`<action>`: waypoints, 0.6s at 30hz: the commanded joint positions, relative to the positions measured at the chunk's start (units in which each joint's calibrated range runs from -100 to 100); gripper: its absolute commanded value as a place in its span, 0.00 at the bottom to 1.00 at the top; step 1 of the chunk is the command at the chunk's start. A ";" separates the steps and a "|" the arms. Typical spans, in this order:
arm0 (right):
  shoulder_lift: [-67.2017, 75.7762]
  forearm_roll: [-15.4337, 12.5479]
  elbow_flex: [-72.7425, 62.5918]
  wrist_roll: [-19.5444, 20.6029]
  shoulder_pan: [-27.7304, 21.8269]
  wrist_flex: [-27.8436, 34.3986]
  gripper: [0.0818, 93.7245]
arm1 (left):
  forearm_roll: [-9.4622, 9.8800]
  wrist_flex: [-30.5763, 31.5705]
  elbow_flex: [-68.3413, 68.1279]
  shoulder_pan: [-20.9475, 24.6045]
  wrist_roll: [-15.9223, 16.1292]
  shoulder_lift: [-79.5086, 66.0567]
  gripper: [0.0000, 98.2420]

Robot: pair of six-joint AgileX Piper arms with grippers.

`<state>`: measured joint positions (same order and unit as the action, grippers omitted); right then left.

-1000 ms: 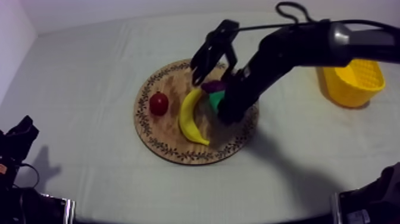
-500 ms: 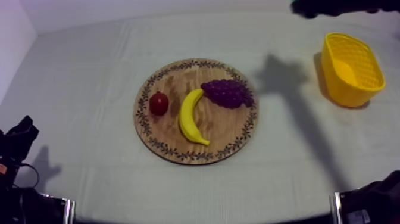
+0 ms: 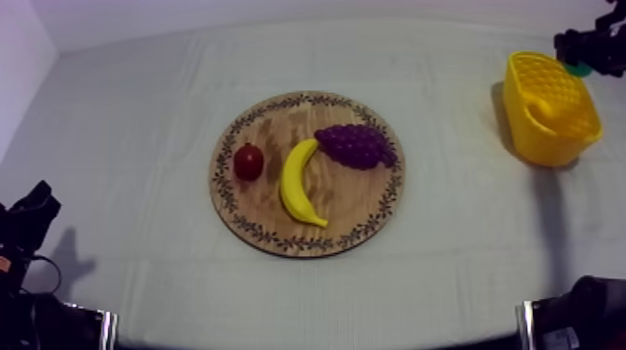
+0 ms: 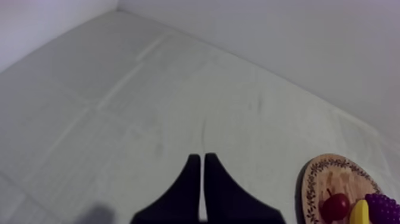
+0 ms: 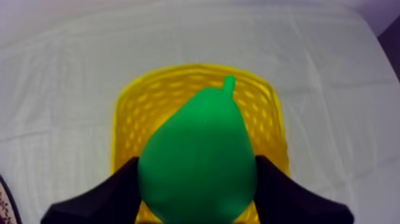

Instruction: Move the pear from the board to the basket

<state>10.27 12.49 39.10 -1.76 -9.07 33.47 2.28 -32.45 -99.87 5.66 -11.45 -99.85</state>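
The pear [image 5: 199, 158] is held clamped in the right pincer [image 5: 198, 179], its stem end pointed away from the wrist, at the back right rim of the open yellow basket [image 5: 126, 119], so a move in over the opening is judged needed.

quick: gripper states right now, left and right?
Left gripper: closed, holding nothing.
Right gripper: closed on the pear, at the back right rim of the yellow basket.
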 commanded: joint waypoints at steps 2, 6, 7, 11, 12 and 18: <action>-1.42 0.00 1.69 0.38 -0.51 -0.93 0.51 | 0.00 -0.05 -0.02 0.02 0.00 0.02 0.00; -2.86 -0.22 2.94 0.60 -0.68 -1.89 0.50 | 0.00 -0.05 -0.02 0.02 0.00 0.02 0.00; -3.15 -0.24 3.12 0.66 -0.69 -2.03 0.51 | 0.00 -0.05 -0.02 0.02 0.00 0.02 0.00; -4.15 -0.29 3.75 0.84 -0.77 -2.41 0.51 | 0.00 -0.05 -0.02 0.02 0.00 0.02 0.00; -4.36 -0.21 3.92 0.99 -0.76 -2.46 0.51 | 0.00 -0.05 -0.02 0.02 0.00 0.02 0.00; -5.13 0.89 4.71 2.37 -0.65 -2.86 0.54 | 0.00 -0.05 -0.02 0.02 0.00 0.02 0.00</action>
<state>5.21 13.03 43.76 0.27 -9.74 30.58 2.28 -32.45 -99.87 5.66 -11.45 -99.85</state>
